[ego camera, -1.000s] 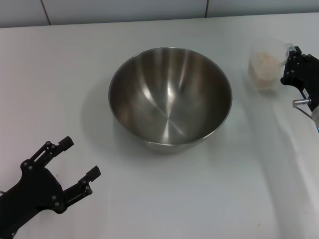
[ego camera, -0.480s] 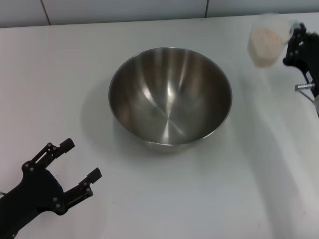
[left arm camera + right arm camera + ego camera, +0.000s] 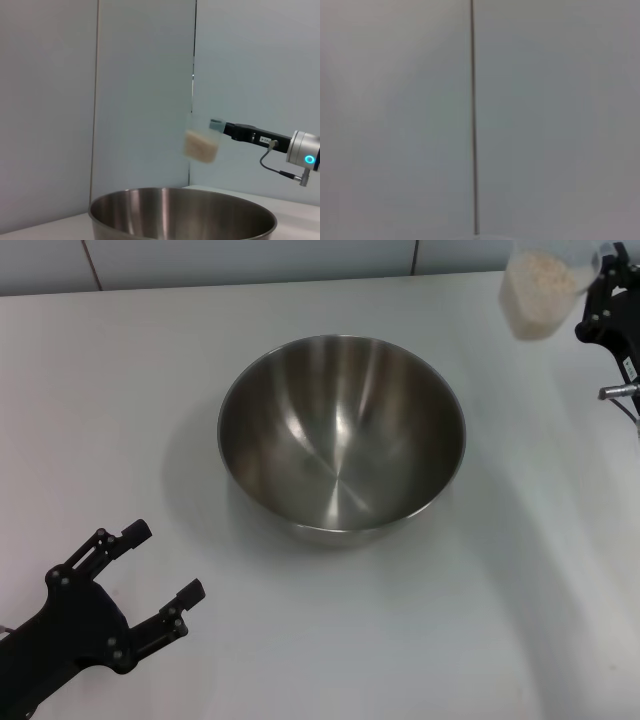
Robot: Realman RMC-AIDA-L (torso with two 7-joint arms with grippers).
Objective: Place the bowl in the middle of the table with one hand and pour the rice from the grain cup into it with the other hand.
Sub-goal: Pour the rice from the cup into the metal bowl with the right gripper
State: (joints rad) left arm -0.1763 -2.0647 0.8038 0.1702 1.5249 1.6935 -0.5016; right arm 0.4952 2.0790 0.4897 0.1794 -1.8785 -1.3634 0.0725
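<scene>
One right hand grips the grain cup of rice, held aloft at the far right, with the bowl lying to its near left, mid-table. Left hand rests open and empty at the near left.

One bowl stands on the one table, and it is the only steel vessel in view. There is one grain cup, carrying a single heap of rice whose grains are too small to count. Two grippers show: the left gripper with two fingers visible, and the right gripper at the cup.
</scene>
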